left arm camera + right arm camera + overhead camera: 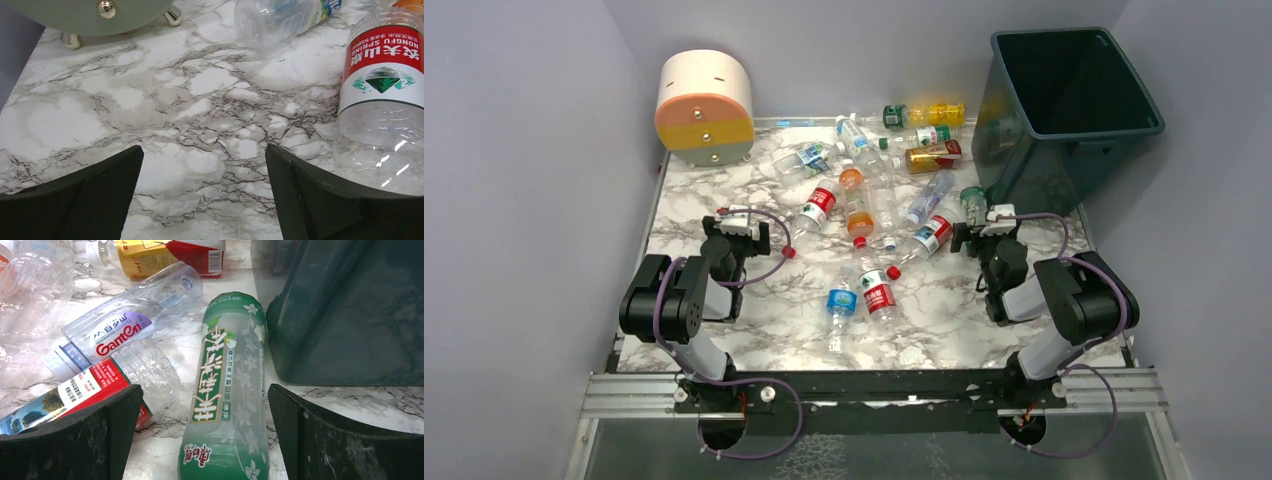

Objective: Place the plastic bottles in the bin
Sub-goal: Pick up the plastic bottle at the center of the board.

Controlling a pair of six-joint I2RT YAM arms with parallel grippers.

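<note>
Your bottles lay scattered on their sides over the middle and far part of the table, all outside the bin. The bin stood at the far right corner, its mouth open upward, with the nearest bottles just beside its left wall.

One green bottle lay lengthwise right next to the bin's base. It sat straight ahead of your right gripper and reached in between the fingers. The jaws were spread wide, one on each side of it, and gripped nothing.

Left of the green bottle, a red-label bottle and a clear Ganten one lay angled against each other.

Your left gripper was just as wide open and empty, low over bare marble. A red-label bottle lay just off its right finger; you could not tell whether the two touched.

The drum stood on small metal feet at the far left corner, well apart from the bin.
</note>
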